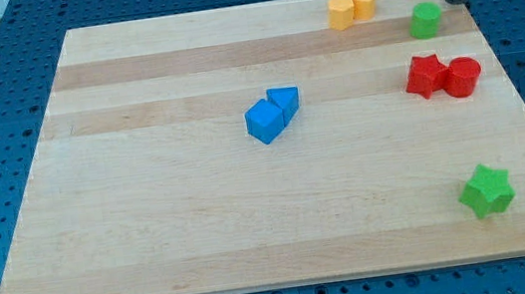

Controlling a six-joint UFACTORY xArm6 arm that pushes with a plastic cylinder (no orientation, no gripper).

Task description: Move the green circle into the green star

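Note:
The green circle (425,20) sits near the view's top right of the wooden board (152,231). The green star (487,191) lies at the view's lower right, far below the circle. My tip (453,0) is at the top right edge of the board, just up and to the right of the green circle, a small gap apart from it.
A red star (424,76) and a red circle (462,76) touch each other between the green circle and the green star. Two yellow blocks (351,8) sit left of the green circle. A blue cube (264,122) and a blue triangle (284,100) sit mid-board.

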